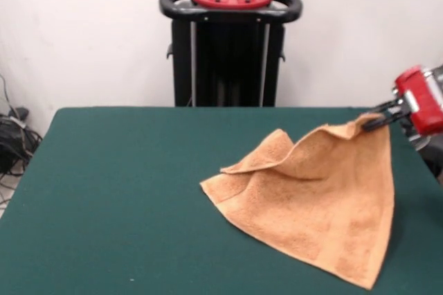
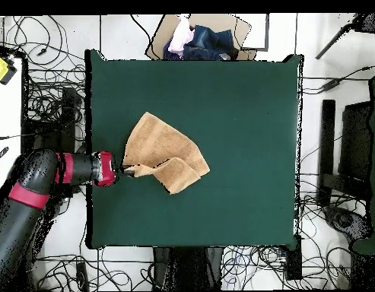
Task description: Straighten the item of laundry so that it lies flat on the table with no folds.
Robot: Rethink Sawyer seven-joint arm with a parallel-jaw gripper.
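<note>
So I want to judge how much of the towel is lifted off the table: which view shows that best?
The front view: the towel hangs from a raised corner pinched in the gripper, draping down to the table. The overhead view shows its folded outline and the gripper at its edge, but no height.

arm: red and black, reaching in level over the edge of the bench [image 2: 220,84]
gripper [image 1: 374,119]: black fingers [image 1: 385,109] closed on a raised corner of the towel [image 1: 325,198], just inside the bench edge
wrist: red, just inside that edge
</note>
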